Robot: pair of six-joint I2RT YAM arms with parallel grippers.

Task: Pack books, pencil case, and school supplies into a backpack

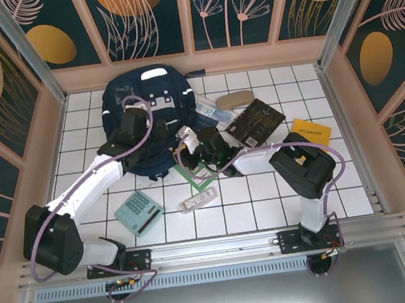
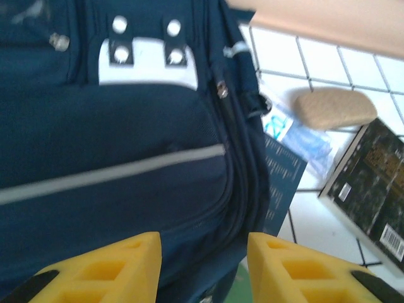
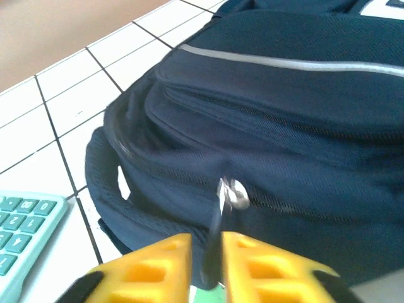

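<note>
While scanning bench (image 1: pixel 266 195), find backpack (image 1: pixel 145 99) far left, case (image 1: pixel 235 100) and books (image 1: pixel 256 122) just right of it. Note left hand (image 2: pixel 202 243) above backpack front, released, grasping nothing. Note right hand (image 3: pixel 206 243) at backpack's near edge, fingers (image 3: pixel 158 265) narrowly apart about zip pull (image 3: pixel 231 192); cannot tell whether grasping.

One backpack (image 1: pixel 126 87), four books (image 1: pixel 256 121) (image 1: pixel 311 130) (image 1: pixel 198 181) (image 2: pixel 281 183) (two partly covered), one calculator (image 1: pixel 138 211), pencil case (image 1: pixel 235 100), packet (image 1: pixel 205 109), bar (image 1: pixel 198 199)

The top view looks steeply down on the backpack (image 1: pixel 143 111) from far above its near side. Both wrist views sit close to it and share its grey-striped front, the left from above, the right from low beside.
</note>
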